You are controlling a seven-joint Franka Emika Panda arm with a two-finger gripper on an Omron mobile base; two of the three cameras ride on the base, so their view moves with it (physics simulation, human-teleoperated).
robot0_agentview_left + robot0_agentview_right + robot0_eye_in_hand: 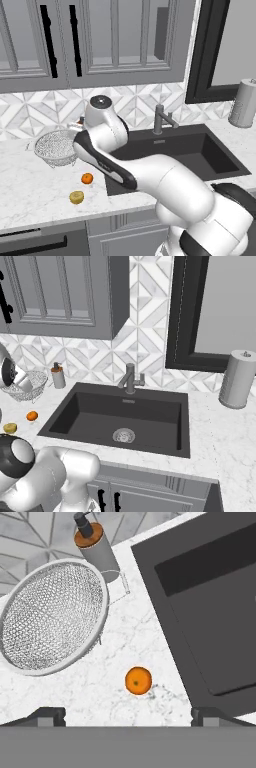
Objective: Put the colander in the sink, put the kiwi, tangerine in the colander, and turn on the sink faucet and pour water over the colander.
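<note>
Colander [52,614] sits upright on the white marble counter [125,647], left of the sink [120,416], its open bowl facing up and one thin wire handle reaching toward the soap pump bottle [95,544]. My claw [128,714] hangs wide apart above, grasping nothing. The tangerine [138,680] lies between colander and sink. Both base views also show the kiwi [76,197] and faucet [130,378].

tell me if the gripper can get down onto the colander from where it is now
Probably yes. The open gripper hangs above the counter beside the colander, whose bowl is empty and uncovered. The soap pump bottle stands just behind its rim, and the tangerine lies apart.
</note>
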